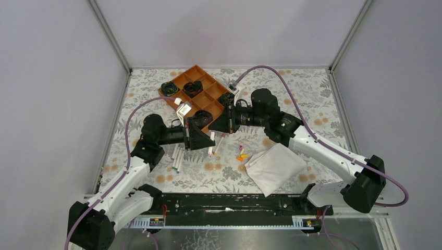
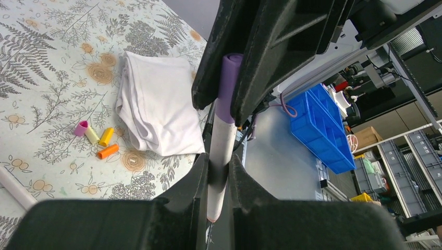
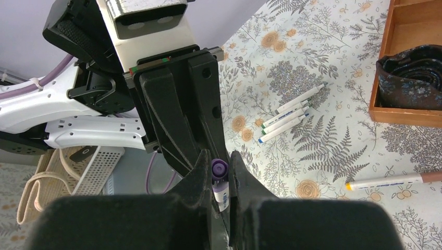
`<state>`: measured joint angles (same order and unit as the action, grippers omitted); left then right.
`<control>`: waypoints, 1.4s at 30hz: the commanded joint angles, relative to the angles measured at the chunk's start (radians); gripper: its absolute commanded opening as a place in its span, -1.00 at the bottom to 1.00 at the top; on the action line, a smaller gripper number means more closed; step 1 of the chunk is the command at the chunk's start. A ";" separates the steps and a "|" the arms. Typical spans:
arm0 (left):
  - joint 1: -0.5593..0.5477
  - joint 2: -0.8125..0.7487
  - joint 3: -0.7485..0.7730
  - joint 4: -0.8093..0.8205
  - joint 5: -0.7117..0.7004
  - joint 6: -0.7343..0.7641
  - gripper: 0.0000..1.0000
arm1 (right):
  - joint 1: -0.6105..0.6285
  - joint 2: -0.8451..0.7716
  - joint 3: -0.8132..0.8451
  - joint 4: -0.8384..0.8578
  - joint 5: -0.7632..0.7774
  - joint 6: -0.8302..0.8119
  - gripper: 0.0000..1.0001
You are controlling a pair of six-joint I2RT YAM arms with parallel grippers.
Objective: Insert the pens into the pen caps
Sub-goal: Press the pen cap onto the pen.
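Observation:
My left gripper (image 2: 218, 174) is shut on a white pen (image 2: 219, 146) and holds it above the table. My right gripper (image 3: 220, 177) is shut on a purple pen cap (image 3: 219, 169), which sits on the far end of that pen (image 2: 228, 78). The two grippers meet tip to tip over the table's middle (image 1: 215, 133). Four more pens (image 3: 288, 114) lie side by side on the table, and another with a yellow tip (image 3: 385, 182) lies apart. Loose caps lie together: pink (image 2: 81, 127), yellow (image 2: 92, 135), yellow-orange (image 2: 106, 137) and orange (image 2: 108, 151).
A folded white cloth (image 1: 273, 165) lies right of the caps (image 1: 242, 153). A brown compartment tray (image 1: 211, 78) with dark rolled items stands at the back, just behind the grippers. Pens lie on the table left of centre (image 1: 177, 156).

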<state>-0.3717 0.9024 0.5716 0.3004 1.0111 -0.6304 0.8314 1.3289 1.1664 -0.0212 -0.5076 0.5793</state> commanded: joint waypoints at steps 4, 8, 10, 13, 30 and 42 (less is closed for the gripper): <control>0.092 0.034 0.046 0.220 -0.322 -0.027 -1.00 | 0.140 -0.005 -0.050 -0.243 -0.489 0.063 -1.00; 0.111 0.048 0.047 0.242 -0.296 -0.052 -1.00 | 0.141 -0.015 -0.042 -0.223 -0.575 0.058 -1.00; 0.120 0.059 0.045 0.264 -0.284 -0.071 -1.00 | 0.144 -0.020 -0.033 -0.222 -0.603 0.047 -1.00; 0.135 0.075 0.036 0.306 -0.270 -0.106 -1.00 | 0.148 -0.022 -0.024 -0.230 -0.625 0.030 -1.00; 0.159 0.085 0.088 0.183 -0.277 -0.039 -1.00 | 0.183 -0.025 -0.029 -0.268 -0.662 -0.027 -1.00; 0.157 0.030 0.125 0.080 -0.349 0.084 -1.00 | 0.189 -0.032 -0.120 -0.235 -0.470 0.125 -1.00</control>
<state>-0.3000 0.9237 0.6075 0.2535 1.1625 -0.5697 0.8452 1.3197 1.1419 0.0479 -0.5770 0.5381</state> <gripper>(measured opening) 0.102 0.105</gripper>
